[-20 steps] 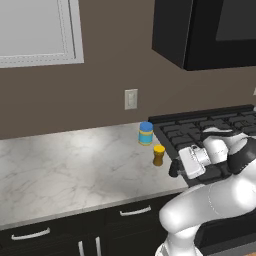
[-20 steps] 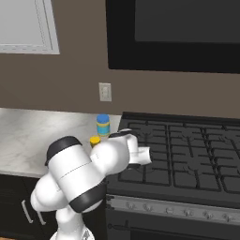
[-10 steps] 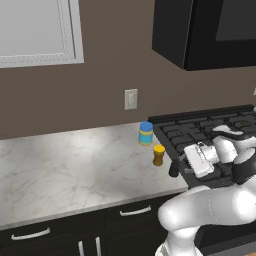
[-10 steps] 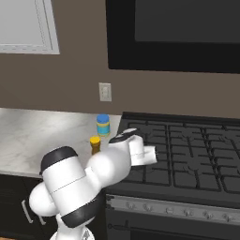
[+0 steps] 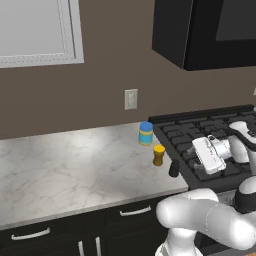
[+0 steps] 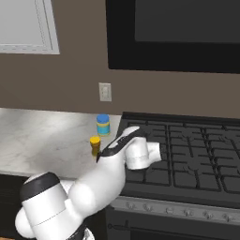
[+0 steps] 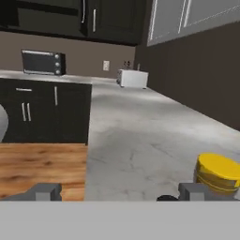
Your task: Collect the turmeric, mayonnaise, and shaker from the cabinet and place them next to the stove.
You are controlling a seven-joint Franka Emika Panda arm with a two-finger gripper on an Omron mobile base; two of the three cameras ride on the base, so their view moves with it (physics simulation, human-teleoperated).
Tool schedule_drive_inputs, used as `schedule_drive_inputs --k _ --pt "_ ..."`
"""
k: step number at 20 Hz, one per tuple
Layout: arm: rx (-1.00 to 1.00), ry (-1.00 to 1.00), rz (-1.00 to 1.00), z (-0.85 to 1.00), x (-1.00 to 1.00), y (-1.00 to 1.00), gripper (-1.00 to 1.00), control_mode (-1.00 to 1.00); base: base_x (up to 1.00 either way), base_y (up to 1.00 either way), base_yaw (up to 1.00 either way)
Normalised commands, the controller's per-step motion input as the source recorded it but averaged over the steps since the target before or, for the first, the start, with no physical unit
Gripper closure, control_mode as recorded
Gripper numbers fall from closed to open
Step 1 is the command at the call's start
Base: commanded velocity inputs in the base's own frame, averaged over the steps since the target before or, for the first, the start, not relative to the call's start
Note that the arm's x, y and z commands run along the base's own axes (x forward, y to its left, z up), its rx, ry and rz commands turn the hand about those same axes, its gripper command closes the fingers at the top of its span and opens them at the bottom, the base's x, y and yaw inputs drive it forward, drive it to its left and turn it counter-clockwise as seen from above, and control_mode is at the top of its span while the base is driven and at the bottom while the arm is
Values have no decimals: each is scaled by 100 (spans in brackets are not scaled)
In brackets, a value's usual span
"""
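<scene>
The white marbled stone counter (image 5: 70, 160) is seen running along the brown wall to the black cooktop with cast grates, the stove (image 5: 210, 135), which adjoins its right end. A black wall unit (image 5: 205, 30) is mounted above the stove; its contents cannot be made out.

Three task items are found on the counter close to the stove's left edge. The mayonnaise, a stout jar with blue lid and yellow-banded teal body (image 5: 145, 133), is set nearest the wall. The turmeric, a small orange-yellow jar with yellow lid (image 5: 159, 155), is placed just in front of it, apart from it. The shaker, a slim dark grey bottle shape (image 5: 173, 168), is placed nearest the counter's front edge, just beside the stove's corner.

The end effector (image 7: 117, 191) is spread wide, with nothing between its tips. In the hand view it is held low over the stove, the turmeric's lid just beside one tip and a dark rounded top, probably the shaker's, between the tips at the bottom edge.

Judgement: all three items appear placed, so the task looks essentially complete. Risk: the end effector is close to the shaker and turmeric, so a sideways swing could topple the narrow shaker or push it off the front edge. A lift clear of both is advised.
</scene>
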Motion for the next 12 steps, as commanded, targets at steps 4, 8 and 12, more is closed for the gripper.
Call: schedule_drive_inputs --k 4,8,12 --pt "0 -9 -4 48 -56 31 -100 -100 0 0 0" --pt "-4 -4 -5 35 -53 61 -100 -100 0 0 0" --pt "-12 0 -6 24 -40 97 -100 -100 0 0 0"
